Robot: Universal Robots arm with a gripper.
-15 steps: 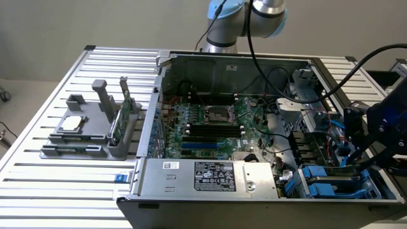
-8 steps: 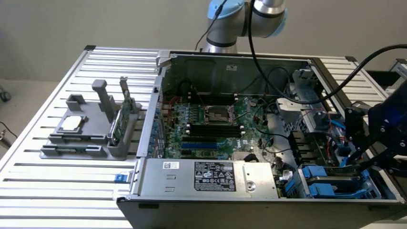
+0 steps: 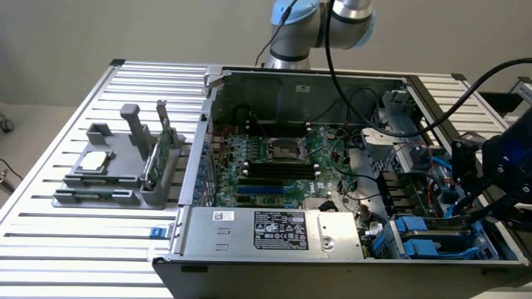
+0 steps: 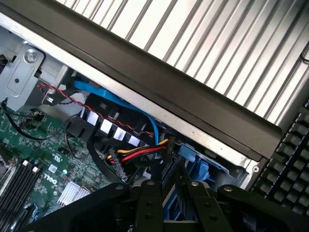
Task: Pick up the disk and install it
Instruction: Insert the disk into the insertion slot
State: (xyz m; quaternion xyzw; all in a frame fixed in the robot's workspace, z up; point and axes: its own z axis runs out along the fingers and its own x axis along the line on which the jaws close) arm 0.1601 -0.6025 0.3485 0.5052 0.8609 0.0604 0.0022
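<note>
1. At the exterior view's left, a grey fixture [image 3: 91, 134] on the slatted table [image 3: 75, 255] holds a small square silver chip [image 3: 93, 161] and an upright green circuit card [image 3: 164, 146]. We see no disk there.
2. Mid-frame is the open computer case [image 3: 208, 112], with its motherboard [image 3: 275, 156] bare and the power supply [image 3: 275, 230] along the near edge.
3. In the case's near corner, toward the exterior view's right, blue-railed units sit in the drive bay. We take the disk [image 3: 420, 242] to be there, low in the bay, though we cannot make out its metal face or label.
4. Furthest right, the gripper [image 3: 486, 199] hangs just above that bay. In the wrist view the gripper [image 4: 169, 212] looks down on blue plastic [image 4: 195, 166] and a red-and-yellow cable bundle [image 4: 140, 153] beside the case wall. It is part open, but we cannot tell whether it is clamped on anything.
5. We judge the work to be at the bay end of the task, either seating the disk or handling it in place. Which of the two, we cannot say.
6. In our judgement, any move here calls for keeping the rails square to the bay and staying clear of those cables.
</note>
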